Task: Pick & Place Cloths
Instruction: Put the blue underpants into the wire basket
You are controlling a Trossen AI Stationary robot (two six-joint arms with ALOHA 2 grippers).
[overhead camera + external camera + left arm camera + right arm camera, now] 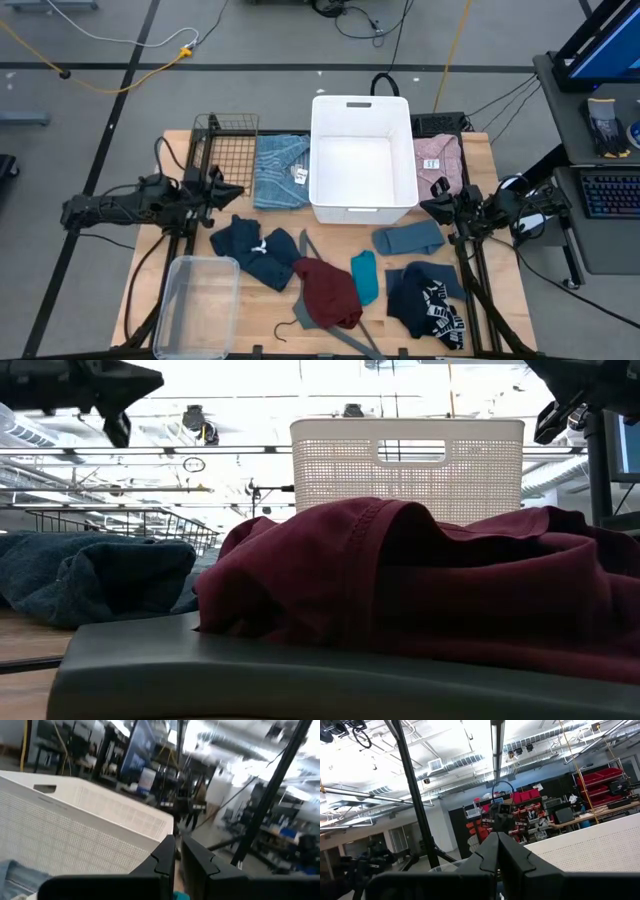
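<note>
Left gripper [232, 190] closed, empty, at mid-left; navy cloth [255, 250] lies just below it; right gripper [432, 208] closed, empty.

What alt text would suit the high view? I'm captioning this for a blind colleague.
Seen from above, a wooden table holds an empty white basket at the back, with cloths scattered in front of it: navy, maroon, teal, slate-blue. The left gripper and right gripper hover shut at either side, holding nothing. A clear plastic bin sits front left.

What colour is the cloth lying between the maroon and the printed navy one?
Teal, clearest in the high view.
</note>
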